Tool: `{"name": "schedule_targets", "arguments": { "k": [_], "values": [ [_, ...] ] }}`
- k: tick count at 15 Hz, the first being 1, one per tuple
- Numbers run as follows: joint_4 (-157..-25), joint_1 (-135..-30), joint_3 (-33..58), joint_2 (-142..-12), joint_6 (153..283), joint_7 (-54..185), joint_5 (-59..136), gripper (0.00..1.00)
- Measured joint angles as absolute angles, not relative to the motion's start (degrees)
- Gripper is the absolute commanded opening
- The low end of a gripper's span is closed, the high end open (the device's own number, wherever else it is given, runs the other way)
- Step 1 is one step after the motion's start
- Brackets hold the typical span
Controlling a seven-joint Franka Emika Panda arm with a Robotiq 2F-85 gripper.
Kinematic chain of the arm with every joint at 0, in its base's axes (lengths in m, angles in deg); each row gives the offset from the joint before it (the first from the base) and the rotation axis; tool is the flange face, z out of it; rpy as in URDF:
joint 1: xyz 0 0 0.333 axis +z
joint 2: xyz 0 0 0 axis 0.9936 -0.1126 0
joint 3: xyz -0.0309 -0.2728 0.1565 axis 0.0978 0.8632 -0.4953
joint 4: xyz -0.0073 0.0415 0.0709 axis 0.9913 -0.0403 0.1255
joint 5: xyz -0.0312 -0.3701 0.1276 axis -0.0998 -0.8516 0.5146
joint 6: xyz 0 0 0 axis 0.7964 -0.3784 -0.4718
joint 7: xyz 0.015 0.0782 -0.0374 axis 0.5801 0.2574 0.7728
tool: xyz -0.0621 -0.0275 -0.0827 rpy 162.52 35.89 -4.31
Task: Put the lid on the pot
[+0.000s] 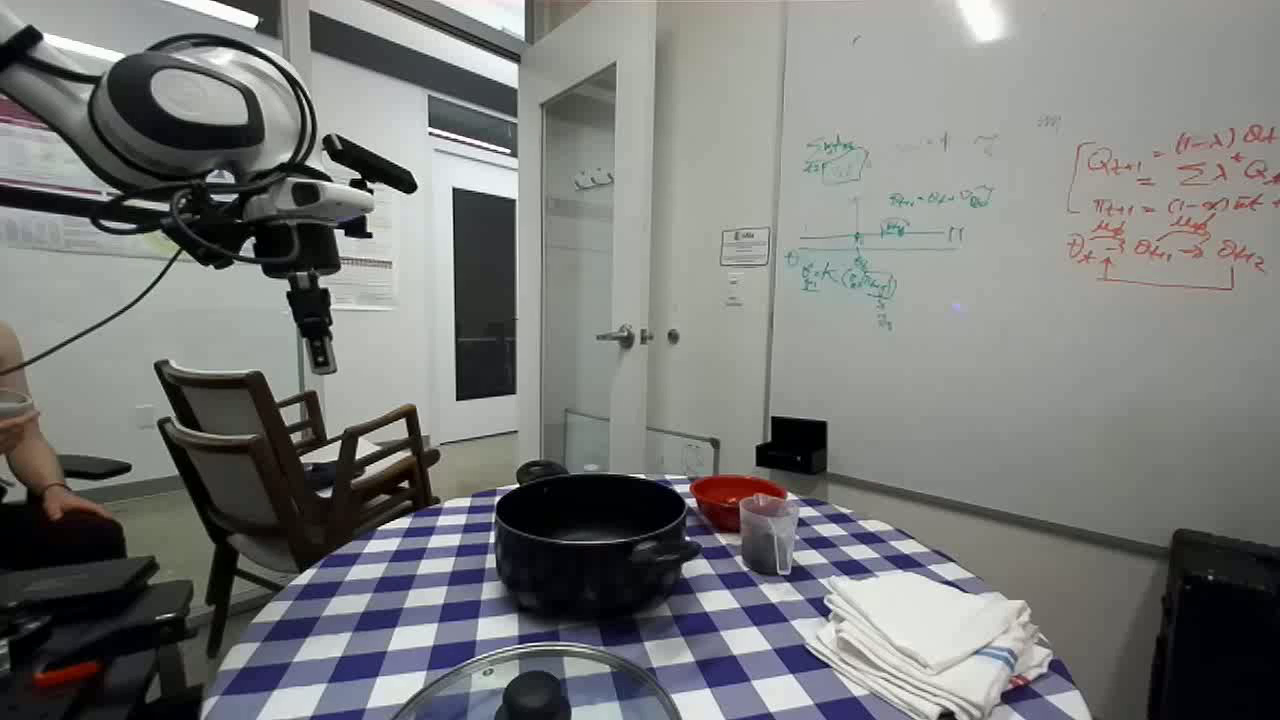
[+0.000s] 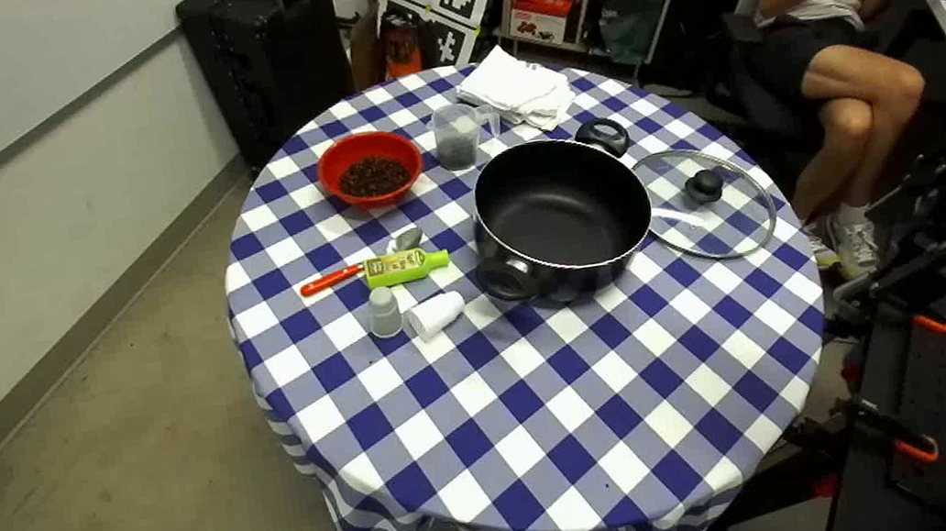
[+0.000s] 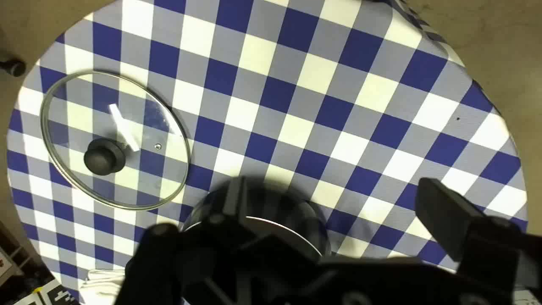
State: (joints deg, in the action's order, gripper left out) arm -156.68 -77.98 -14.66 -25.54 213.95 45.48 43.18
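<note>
The black pot (image 1: 590, 570) stands upright and uncovered on the checked tablecloth; its open inside shows in an exterior view (image 2: 563, 211). The clear glass lid (image 2: 730, 220) with a dark knob lies knob up on the cloth beside the pot. The lid also shows in an exterior view (image 1: 605, 690), cut off by the lower edge. In the wrist view the whole lid (image 3: 139, 165) is at left, and the pot (image 3: 296, 216) is partly hidden behind the gripper. My gripper (image 3: 334, 190) is open and empty, high above the table. It also shows in an exterior view (image 1: 320, 355).
A red bowl (image 2: 371, 169) with dark contents, a clear measuring cup (image 2: 457, 138) and folded white towels (image 2: 517, 88) stand near the pot. A green bottle (image 2: 408, 266), a red-handled tool (image 2: 332, 280), a shaker (image 2: 384, 313) and a white cup (image 2: 437, 315) lie or stand close by.
</note>
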Motion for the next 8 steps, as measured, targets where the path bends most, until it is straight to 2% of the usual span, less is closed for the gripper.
{"name": "schedule_targets", "arguments": {
  "k": [4, 8],
  "values": [
    [-156.75, -78.40, -13.74, -25.88, 213.94, 45.48, 42.87, 1.00],
    [-157.01, -83.44, -9.92, -28.90, 214.22, 45.48, 40.00, 1.00]
  ]
}}
